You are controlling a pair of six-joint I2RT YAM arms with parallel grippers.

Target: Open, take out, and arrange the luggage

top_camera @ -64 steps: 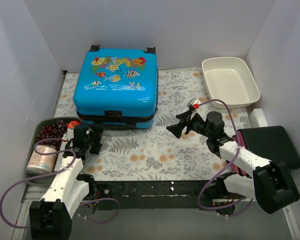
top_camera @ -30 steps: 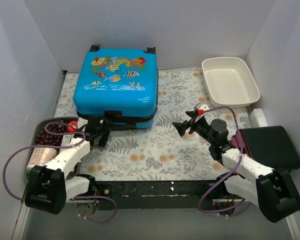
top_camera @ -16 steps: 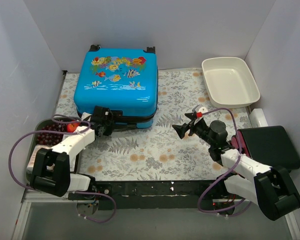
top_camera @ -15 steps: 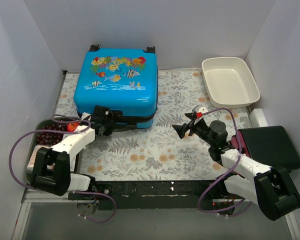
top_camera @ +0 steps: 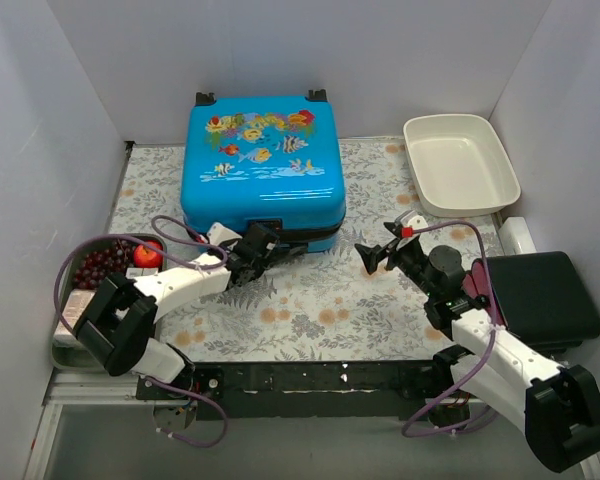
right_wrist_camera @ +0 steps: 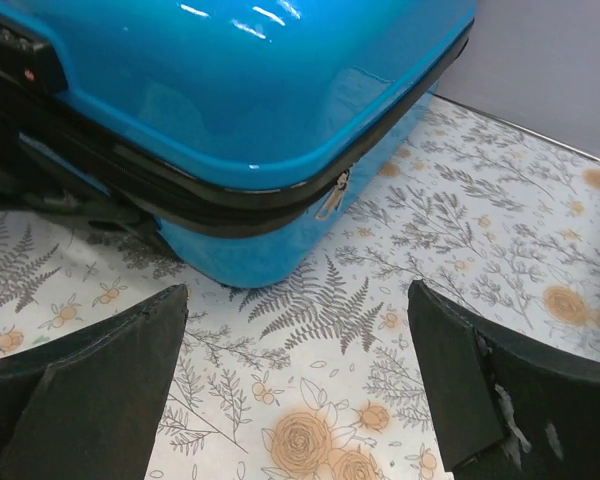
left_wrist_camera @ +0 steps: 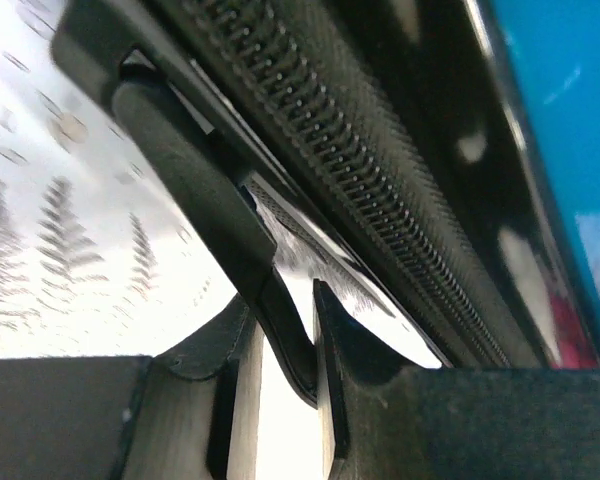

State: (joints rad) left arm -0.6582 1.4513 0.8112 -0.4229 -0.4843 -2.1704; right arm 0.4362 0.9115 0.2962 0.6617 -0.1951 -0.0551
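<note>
The luggage (top_camera: 260, 165) lies flat and closed in the upper middle of the top view, fish side up, with its front edge facing the arms. The left pincer (top_camera: 258, 250) is at that front edge. In the left wrist view it (left_wrist_camera: 285, 390) is pinched on the luggage's black carry handle, just below the zip (left_wrist_camera: 380, 200). This looks like a step to move the luggage by its handle, with the lid not yet free.

To do it well, the pull should stay smooth and low rather than jerk upward, or the handle may slip out or the light luggage may tip on the tabletop (top_camera: 310, 300). The grip should stay deep on the handle, as only its lower end sits between the fingers.

The right pincer (top_camera: 378, 252) hangs spread wide, apart from the luggage and near its lower right corner. Its own view shows that corner and a silver pull (right_wrist_camera: 332, 197) on the seam. It could usefully brace the shell while the left one pulls the handle.

The luggage's contents are hidden. The white tub (top_camera: 450, 119) in the upper right shows nothing inside. The tray (top_camera: 85, 245) at the lower left holds dark grapes (top_camera: 100, 265), a red fruit (top_camera: 145, 257) and a pale cup (top_camera: 72, 310) lying on its side. A flat black case (top_camera: 535, 290) sits shut at the right edge.
</note>
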